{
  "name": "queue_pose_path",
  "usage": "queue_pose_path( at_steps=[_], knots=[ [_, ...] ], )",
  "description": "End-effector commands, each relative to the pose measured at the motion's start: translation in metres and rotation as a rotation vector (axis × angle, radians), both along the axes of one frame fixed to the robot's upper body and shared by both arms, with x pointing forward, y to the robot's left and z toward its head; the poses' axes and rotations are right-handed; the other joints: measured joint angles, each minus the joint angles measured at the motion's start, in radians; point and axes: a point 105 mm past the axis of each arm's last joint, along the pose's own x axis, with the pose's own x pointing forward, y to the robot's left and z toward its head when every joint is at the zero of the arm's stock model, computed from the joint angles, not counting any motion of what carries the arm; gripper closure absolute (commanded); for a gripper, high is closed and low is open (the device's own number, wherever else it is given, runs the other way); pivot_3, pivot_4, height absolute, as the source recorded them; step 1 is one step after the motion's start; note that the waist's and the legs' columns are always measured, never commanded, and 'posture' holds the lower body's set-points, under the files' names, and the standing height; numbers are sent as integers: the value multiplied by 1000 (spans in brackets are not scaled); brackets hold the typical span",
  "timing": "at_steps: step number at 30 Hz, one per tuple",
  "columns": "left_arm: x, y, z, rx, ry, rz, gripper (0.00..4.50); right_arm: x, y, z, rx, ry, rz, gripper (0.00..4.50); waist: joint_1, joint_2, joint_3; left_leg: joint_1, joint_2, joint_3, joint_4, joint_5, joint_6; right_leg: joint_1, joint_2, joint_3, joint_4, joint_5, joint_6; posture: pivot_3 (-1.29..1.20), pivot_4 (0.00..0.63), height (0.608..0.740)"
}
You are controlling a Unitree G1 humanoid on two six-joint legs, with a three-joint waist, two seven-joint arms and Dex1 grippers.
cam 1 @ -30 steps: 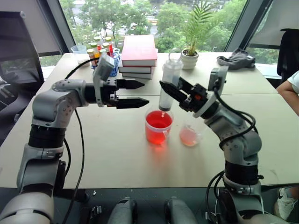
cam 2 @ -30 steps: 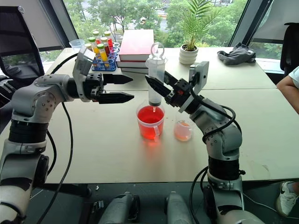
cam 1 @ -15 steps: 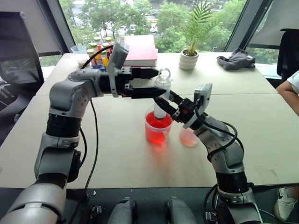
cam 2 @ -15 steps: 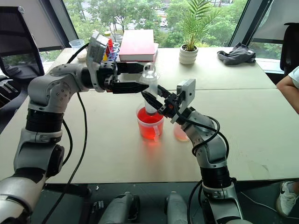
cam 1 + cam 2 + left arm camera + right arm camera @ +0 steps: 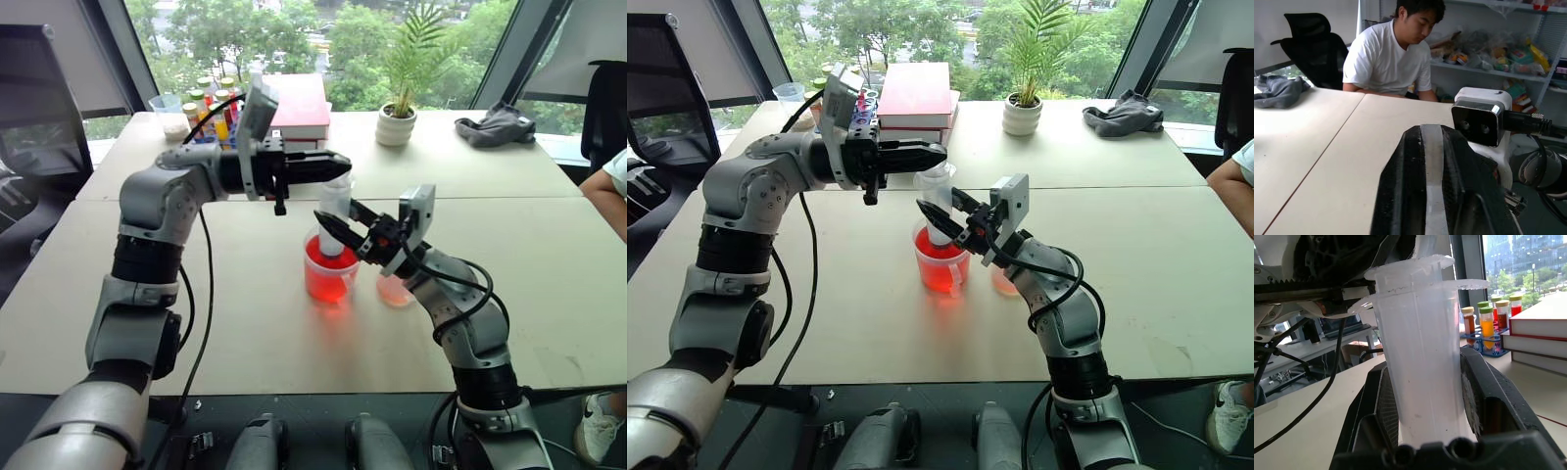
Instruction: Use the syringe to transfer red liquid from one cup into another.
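The syringe (image 5: 1422,357) is cloudy, frosted-looking clear plastic, smooth on the barrel. The big cup (image 5: 329,274) is glossy see-through plastic, glowing bright with red liquid (image 5: 328,262); the smaller cup (image 5: 396,290) is the same clear stuff (pale pink low down). Table (image 5: 245,313) looks like matt beige laminate. The right gripper (image 5: 1430,431) fingers are ribbed black plastic. Grey cloth (image 5: 498,127) is soft and crumpled, and the books (image 5: 294,108) have smooth red covers.

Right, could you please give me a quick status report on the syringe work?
Right gripper shut on syringe, tip down in the red cup. Left gripper shut at the plunger top. Small cup beside, nothing in the way.
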Motion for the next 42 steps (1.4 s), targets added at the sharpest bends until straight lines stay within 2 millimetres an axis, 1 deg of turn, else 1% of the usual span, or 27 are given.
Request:
queue_pose_path(
  at_steps=[1, 8, 20, 29, 42],
  knots=[
    [-8, -5, 12, 7, -59, -35, 4479, -4, -1, 11, 2, -52, 2, 3101, 0, 0, 0, 0, 0, 0, 0, 0, 0, 0, 0, 0, 0, 0, 0, 0, 150, 740],
    [-4, -1, 27, -5, -111, -9, 4479, -4, 2, 4, -15, -15, 25, 3101, 0, 0, 0, 0, 0, 0, 0, 0, 0, 0, 0, 0, 0, 0, 0, 0, 150, 740],
    [2, 5, 44, -14, -181, 20, 4479, -4, 6, -12, -38, 46, 51, 3101, 0, 0, 0, 0, 0, 0, 0, 0, 0, 0, 0, 0, 0, 0, 0, 0, 150, 740],
    [5, 8, 55, -25, -214, 28, 4479, -5, 6, -15, -42, 57, 57, 3101, 0, 0, 0, 0, 0, 0, 0, 0, 0, 0, 0, 0, 0, 0, 0, 0, 150, 740],
    [9, 9, 61, -44, -239, 46, 4479, -6, 7, -14, -43, 53, 65, 3101, 0, 0, 0, 0, 0, 0, 0, 0, 0, 0, 0, 0, 0, 0, 0, 0, 150, 740]
  ],
)
